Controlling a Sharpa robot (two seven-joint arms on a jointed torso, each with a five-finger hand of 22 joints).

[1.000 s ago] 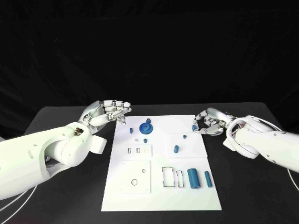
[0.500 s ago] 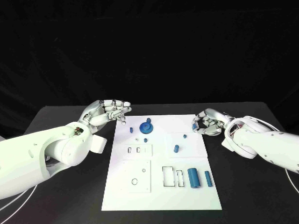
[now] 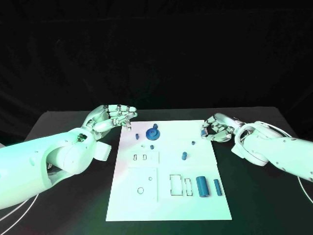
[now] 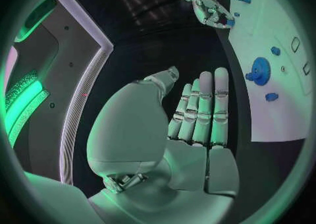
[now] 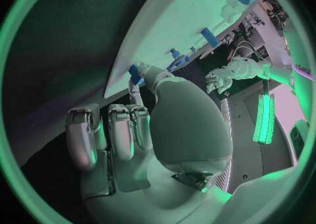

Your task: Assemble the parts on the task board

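Note:
The white task board (image 3: 167, 208) lies in the middle of the table. On its far half stand a blue gear (image 3: 152, 133) and small blue pegs (image 3: 193, 143); a thick blue cylinder (image 3: 202, 187) and a thin one (image 3: 218, 187) lie nearer me on the right. My right hand (image 3: 217, 127) sits at the board's far right edge, thumb and a finger pinching a small blue part (image 5: 134, 71) while the other fingers curl in. My left hand (image 3: 114, 117) hovers off the board's far left corner with straight fingers and nothing in it (image 4: 197, 113).
A short blue oblong piece (image 3: 184, 156) lies mid-board beside small rectangular slots (image 3: 144, 157). Larger rectangular cut-outs (image 3: 176, 185) and a square recessed plate (image 3: 144, 185) take up the near half. Black table surrounds the board on both sides.
My right hand has shifted slightly to the left and its fingers have drawn in around the small blue part. The left hand has stayed in place.

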